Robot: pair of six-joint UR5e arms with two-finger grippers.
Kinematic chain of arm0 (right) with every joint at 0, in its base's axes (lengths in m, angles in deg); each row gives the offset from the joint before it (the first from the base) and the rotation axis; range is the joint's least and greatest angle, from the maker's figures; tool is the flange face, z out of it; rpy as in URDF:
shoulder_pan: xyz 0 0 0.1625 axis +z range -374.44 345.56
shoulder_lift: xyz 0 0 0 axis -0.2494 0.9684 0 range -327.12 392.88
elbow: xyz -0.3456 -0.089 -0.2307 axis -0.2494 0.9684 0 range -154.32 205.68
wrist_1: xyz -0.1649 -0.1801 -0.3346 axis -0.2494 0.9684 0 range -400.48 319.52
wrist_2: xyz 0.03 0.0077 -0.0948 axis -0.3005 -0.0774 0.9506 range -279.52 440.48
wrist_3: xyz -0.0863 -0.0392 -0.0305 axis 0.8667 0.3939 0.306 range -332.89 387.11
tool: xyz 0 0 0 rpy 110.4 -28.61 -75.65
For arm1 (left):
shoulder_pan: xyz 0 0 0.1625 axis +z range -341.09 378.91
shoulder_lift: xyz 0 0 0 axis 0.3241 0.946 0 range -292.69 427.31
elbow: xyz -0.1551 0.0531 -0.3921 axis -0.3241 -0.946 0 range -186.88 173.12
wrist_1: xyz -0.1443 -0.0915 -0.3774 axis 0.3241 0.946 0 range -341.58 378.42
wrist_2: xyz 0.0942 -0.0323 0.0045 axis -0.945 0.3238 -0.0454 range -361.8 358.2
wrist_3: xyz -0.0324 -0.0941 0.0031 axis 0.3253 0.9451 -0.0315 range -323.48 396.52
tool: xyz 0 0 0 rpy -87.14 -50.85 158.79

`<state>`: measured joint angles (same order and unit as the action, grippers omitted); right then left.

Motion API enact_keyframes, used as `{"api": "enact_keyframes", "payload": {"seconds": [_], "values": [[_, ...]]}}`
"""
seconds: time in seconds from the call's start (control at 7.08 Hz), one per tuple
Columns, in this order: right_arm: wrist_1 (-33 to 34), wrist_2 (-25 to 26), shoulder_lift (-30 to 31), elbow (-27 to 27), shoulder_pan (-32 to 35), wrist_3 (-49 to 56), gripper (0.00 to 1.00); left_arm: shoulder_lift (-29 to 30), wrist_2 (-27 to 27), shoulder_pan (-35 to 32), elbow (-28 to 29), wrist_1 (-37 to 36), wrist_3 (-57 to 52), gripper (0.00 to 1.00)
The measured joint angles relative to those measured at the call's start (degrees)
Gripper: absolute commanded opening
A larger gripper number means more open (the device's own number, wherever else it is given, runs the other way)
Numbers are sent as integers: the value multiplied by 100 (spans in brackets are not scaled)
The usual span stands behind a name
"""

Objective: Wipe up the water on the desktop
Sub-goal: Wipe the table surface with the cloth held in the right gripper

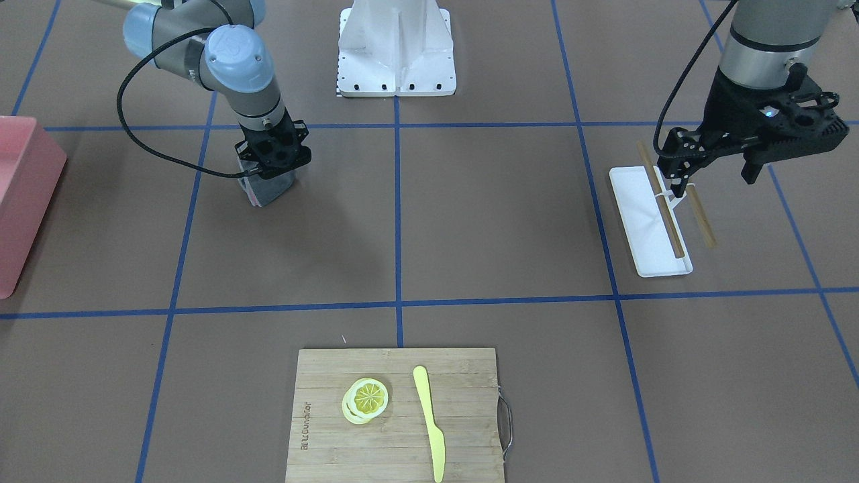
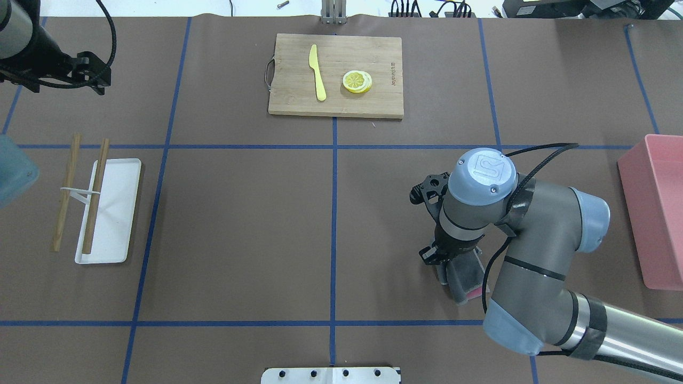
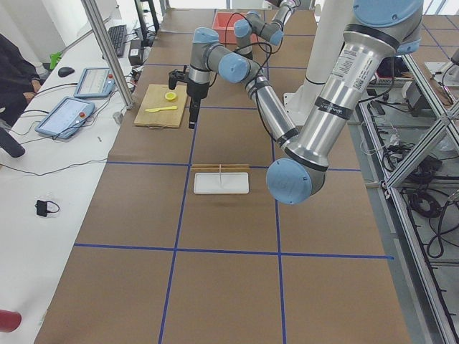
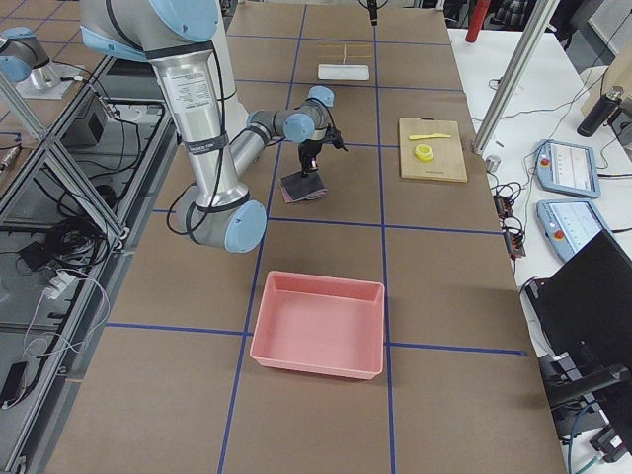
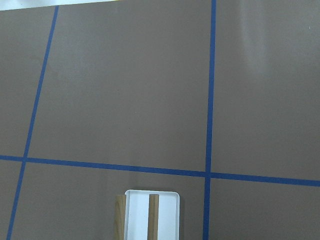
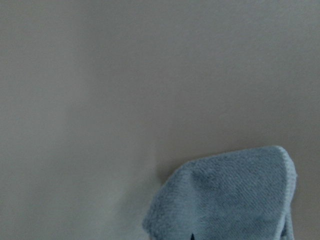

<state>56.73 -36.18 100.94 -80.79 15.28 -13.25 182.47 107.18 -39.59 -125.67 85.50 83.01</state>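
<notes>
At far left the left gripper (image 2: 93, 77) is held above the brown tabletop (image 2: 240, 224) — its jaws are open. Right of centre, a grey cloth (image 2: 465, 278) is clamped in the jaws of the right gripper (image 2: 444, 264), touching the tabletop.

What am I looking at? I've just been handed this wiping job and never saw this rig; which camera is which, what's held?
Two robot arms with two-finger grippers work a brown desktop gridded in blue tape. One camera faces the robot, one looks over its shoulders, two watch from the table ends, one rides each wrist. The right gripper pinches a grey cloth down on the desktop. The left gripper hangs open and empty near a white tray and two wooden sticks. Elsewhere: a cutting board with lemon slices and yellow knife, and a pink bin. I can make out no water.
</notes>
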Motion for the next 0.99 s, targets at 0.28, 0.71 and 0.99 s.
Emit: {"api": "enact_keyframes", "payload": {"seconds": [0.28,0.71,0.99], "values": [[-168,-27,-69,563,536,234,0,26,6,10,30,0,31,98],[-193,-226,-82,1383,1599,1712,0,89,9,14,48,-2,79,98],[-194,-300,-72,1597,1887,2147,0,98,9,14,58,-2,100,98]]}}
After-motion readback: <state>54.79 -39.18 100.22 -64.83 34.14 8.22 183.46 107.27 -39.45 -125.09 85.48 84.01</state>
